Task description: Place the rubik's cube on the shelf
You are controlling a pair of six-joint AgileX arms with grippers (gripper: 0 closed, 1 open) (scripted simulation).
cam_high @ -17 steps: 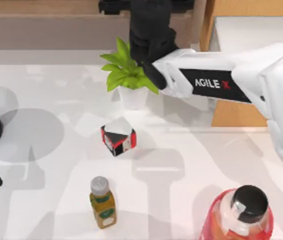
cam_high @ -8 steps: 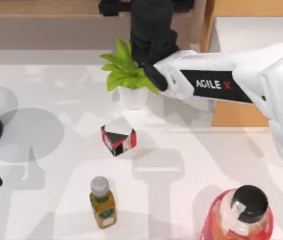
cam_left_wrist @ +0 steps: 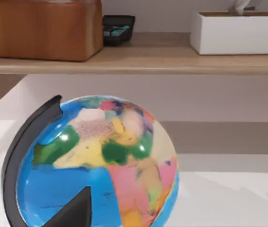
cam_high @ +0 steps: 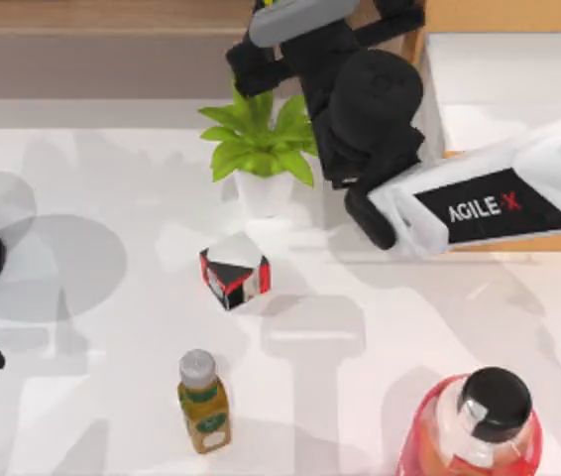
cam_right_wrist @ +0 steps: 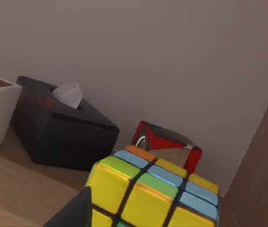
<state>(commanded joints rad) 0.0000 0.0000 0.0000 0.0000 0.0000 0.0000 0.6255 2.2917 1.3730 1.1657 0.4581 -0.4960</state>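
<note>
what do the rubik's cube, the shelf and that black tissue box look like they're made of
The rubik's cube looks like glossy plastic: bright yellow and green squares with dark lines between. The shelf looks like light wood with a matt finish and faint grain. The black tissue box has flat, dull faces, perhaps plastic or card; that cannot be settled.

Count on the white surface (cam_high: 112,397): one potted plant (cam_high: 259,149), one red, black and white cube (cam_high: 234,273), one small bottle (cam_high: 203,397), one large red bottle (cam_high: 479,426), one globe (cam_left_wrist: 96,161)

On the shelf (cam_right_wrist: 15,189): one rubik's cube (cam_right_wrist: 148,194), one dark tissue box (cam_right_wrist: 58,125), one white box (cam_left_wrist: 238,30), one wooden box (cam_left_wrist: 41,28)
</note>
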